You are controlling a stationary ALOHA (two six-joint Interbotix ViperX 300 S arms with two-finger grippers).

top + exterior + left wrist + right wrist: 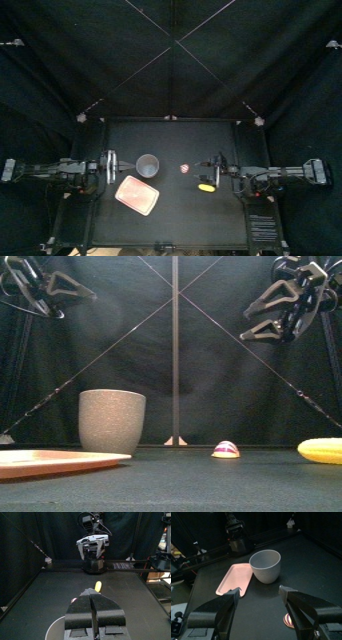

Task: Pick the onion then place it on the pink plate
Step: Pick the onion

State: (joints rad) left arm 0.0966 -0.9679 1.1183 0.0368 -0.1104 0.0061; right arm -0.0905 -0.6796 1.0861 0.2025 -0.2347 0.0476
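The small onion (226, 449) lies on the desk (174, 481) to the right of the grey cup (111, 419), not touching it; the pink plate (54, 461) is in front of this cup. I think the right gripper (260, 590), jaws wide apart, should descend straight over the onion and close softly, as it may roll. The left gripper (91, 594) has its jaws together.
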